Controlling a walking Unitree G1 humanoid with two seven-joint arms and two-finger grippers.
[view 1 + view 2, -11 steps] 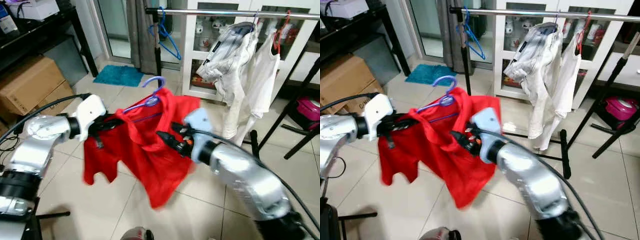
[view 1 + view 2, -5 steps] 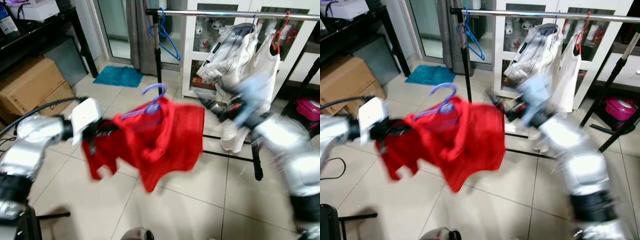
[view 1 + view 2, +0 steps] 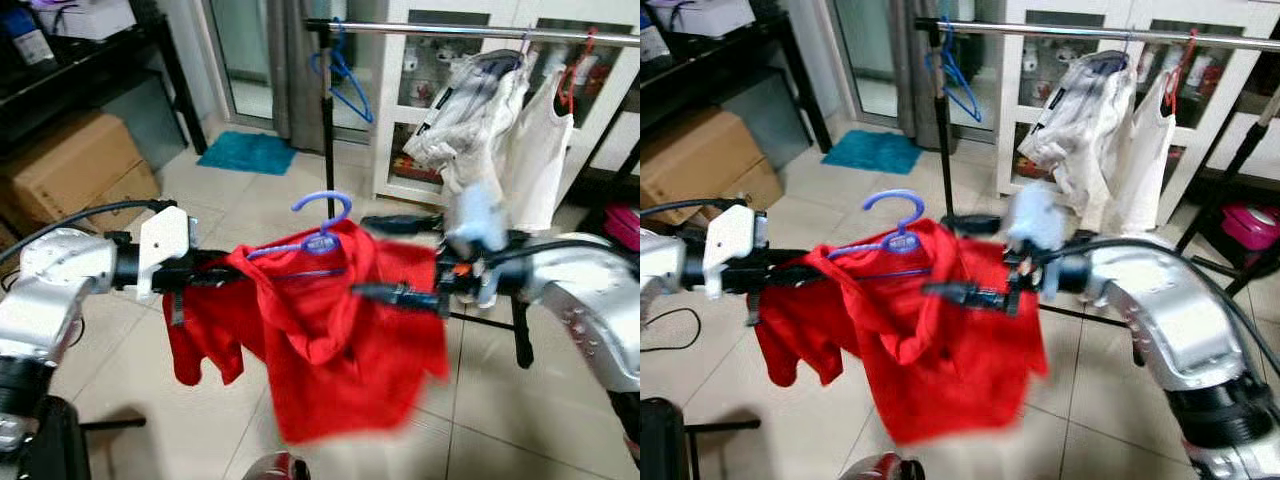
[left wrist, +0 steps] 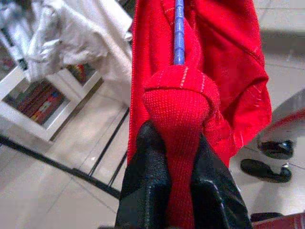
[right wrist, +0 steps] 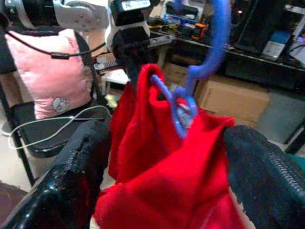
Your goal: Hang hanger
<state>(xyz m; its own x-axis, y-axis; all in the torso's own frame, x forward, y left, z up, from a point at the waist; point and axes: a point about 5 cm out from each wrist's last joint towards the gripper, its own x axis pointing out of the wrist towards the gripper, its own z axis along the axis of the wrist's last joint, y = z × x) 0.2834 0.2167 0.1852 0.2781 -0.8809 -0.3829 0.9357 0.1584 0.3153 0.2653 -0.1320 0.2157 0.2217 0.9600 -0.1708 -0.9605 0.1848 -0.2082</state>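
Observation:
A red shirt point(image 3: 335, 345) hangs on a purple hanger point(image 3: 322, 228) whose hook points up. My left gripper point(image 3: 205, 272) is shut on the hanger's left end through the red cloth, seen close in the left wrist view point(image 4: 178, 143). My right gripper point(image 3: 388, 258) is open at the shirt's right side, one finger above the shoulder and one across the front. In the right wrist view its fingers point(image 5: 71, 181) stand wide apart around the shirt point(image 5: 162, 191) and hook point(image 5: 209, 43). The silver clothes rail point(image 3: 480, 30) runs above and beyond.
White garments point(image 3: 490, 110) and a blue hanger point(image 3: 345, 75) hang on the rail. The rack's upright point(image 3: 325, 120) and black legs point(image 3: 520, 330) stand just behind the shirt. A cardboard box point(image 3: 75, 165), a black shelf and a teal mat point(image 3: 247, 152) lie left.
My right arm swung out to the right, then came back; its open fingers now straddle the shirt's right side. The shirt hangs a little lower and steadier in my left gripper.

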